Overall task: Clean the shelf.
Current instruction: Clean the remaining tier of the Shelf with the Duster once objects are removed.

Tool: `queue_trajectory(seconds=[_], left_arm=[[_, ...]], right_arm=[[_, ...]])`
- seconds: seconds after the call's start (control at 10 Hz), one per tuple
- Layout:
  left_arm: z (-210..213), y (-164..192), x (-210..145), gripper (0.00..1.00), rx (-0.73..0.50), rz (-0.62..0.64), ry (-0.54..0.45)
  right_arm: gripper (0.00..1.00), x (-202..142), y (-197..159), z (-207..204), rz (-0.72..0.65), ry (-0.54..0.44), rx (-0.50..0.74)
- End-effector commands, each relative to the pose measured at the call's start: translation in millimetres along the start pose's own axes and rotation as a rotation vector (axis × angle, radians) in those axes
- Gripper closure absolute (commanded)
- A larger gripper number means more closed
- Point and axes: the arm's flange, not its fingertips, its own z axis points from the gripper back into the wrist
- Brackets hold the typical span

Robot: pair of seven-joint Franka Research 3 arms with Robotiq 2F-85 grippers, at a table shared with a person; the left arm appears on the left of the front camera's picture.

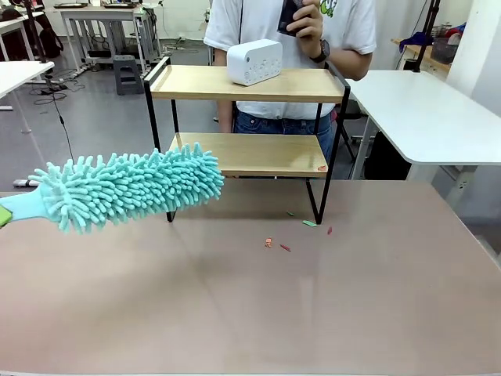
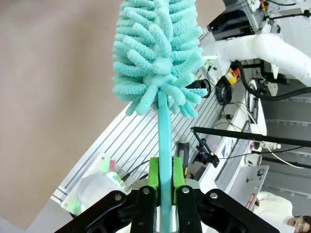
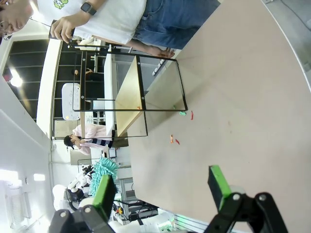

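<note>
The shelf (image 1: 243, 82), two light wooden boards in a black frame, stands at the table's far middle and appears sideways as the shelf (image 3: 127, 99) in the right wrist view. A white box-shaped device (image 1: 254, 61) rests on its top board. A teal fluffy duster (image 1: 129, 188) hovers left of the lower board, its tip near the front left leg. My left gripper (image 2: 165, 182) is shut on the duster's teal handle (image 2: 165, 145). My right gripper (image 3: 163, 187) stands open above the table, holding nothing.
Small red and green scraps (image 1: 286, 247) lie on the brown table (image 1: 258, 305) before the shelf's right leg, with one red bit (image 1: 322, 168) on the lower board. A person (image 1: 290, 31) stands behind the shelf holding a dark object. A white table (image 1: 427, 113) stands right.
</note>
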Motion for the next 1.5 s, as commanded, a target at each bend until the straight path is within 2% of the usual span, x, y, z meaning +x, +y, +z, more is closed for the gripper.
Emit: queue_trajectory(seconds=[0.0, 0.1, 0.4, 0.9, 1.0, 1.1, 1.4], left_arm=[[-9.0, -5.1, 23.4, 0.88, -0.005, 0.014, 0.007], [-18.9, -10.3, 51.1, 0.88, -0.006, 0.007, 0.009], [-52.2, -31.4, 129.1, 0.88, 0.097, 0.028, -0.087], [-101.7, -30.8, 214.7, 0.88, 0.199, 0.066, -0.083], [-109.5, -29.3, 224.7, 0.88, 0.207, 0.06, -0.097], [-116.0, -29.5, 231.8, 0.88, 0.181, 0.053, -0.055], [-132.6, -35.5, 242.9, 0.88, 0.194, 0.029, -0.048]], right_arm=[[0.0, 2.3, 1.1, -1.0, 0.026, -0.015, 0.022], [0.0, 2.3, 1.1, -1.0, 0.026, -0.015, 0.022], [0.0, 2.3, 1.1, -1.0, 0.026, -0.015, 0.022], [0.0, 2.3, 1.1, -1.0, 0.026, -0.015, 0.022], [0.0, 2.3, 1.1, -1.0, 0.026, -0.015, 0.022], [0.0, 2.3, 1.1, -1.0, 0.026, -0.015, 0.022], [0.0, 2.3, 1.1, -1.0, 0.026, -0.015, 0.022]])
